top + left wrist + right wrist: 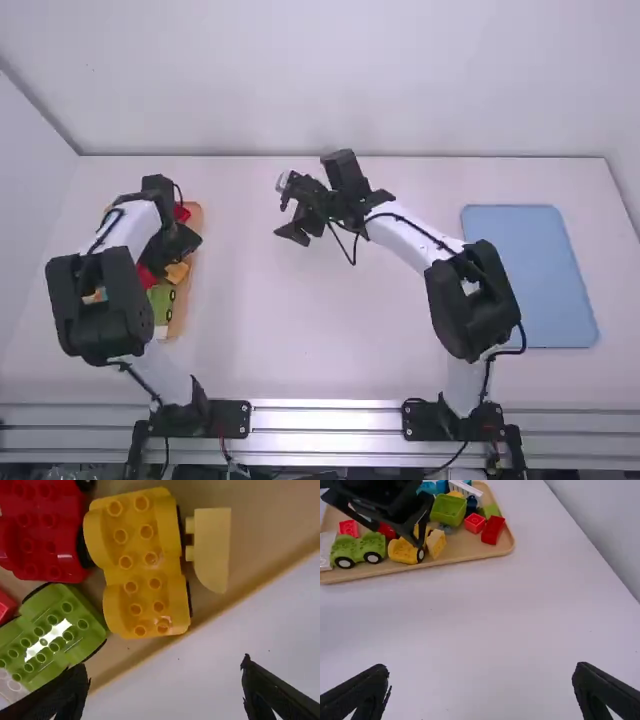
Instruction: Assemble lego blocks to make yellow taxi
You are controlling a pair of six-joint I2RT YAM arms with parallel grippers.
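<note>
Over the wooden tray at the left stands my left gripper (182,245); in the left wrist view the left gripper (166,672) is open, its fingers beside the tray's edge. A yellow car base (142,565) with studs lies in the tray, a curved pale-yellow block (212,545) close beside it. The right wrist view shows that yellow car base (402,551) and yellow block (436,543) below the left gripper (420,517). My right gripper (283,210) is over the middle of the table; in its wrist view the right gripper (481,677) stands open with nothing between its fingers.
The wooden tray (470,555) also holds a green car base (357,548), a red car base (42,530), a green open block (448,510), red blocks (493,530) and blue pieces. A blue mat (530,275) lies at the table's right.
</note>
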